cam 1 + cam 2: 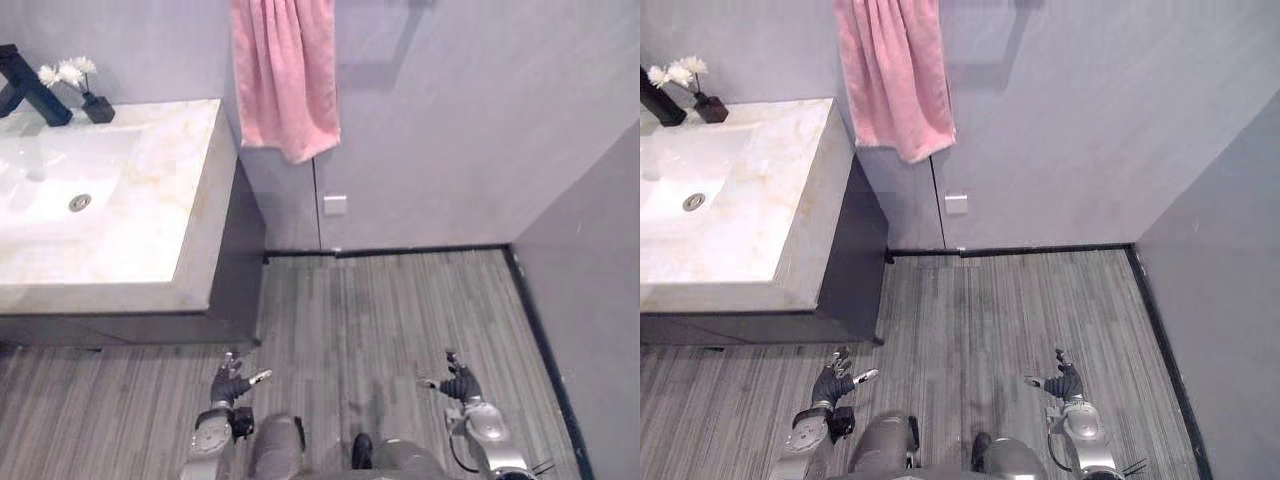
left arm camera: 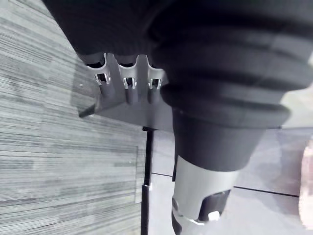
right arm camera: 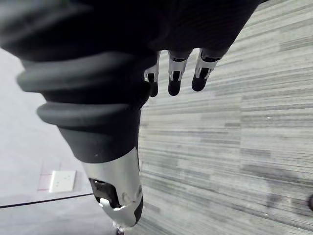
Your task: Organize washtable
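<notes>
Pale marble washtable (image 1: pixel 190 200) carries a small black vase (image 1: pixel 97 108) holding white flowers (image 1: pixel 68 70) behind its sunken basin (image 1: pixel 50 185); left hand (image 1: pixel 231 383) and right hand (image 1: pixel 459 384) hang over grey plank floor (image 1: pixel 380 300), fingers relaxed, holding nothing.

the washtable (image 1: pixel 195 215), pale marbled stone on a dark cabinet (image 1: pixel 236 280), sits at ten o'clock. its white basin (image 1: pixel 40 180) has a round drain (image 1: pixel 80 202). a black faucet (image 1: pixel 28 90) and small black vase (image 1: pixel 98 108) of white flowers (image 1: pixel 65 71) stand at eleven o'clock.
</notes>
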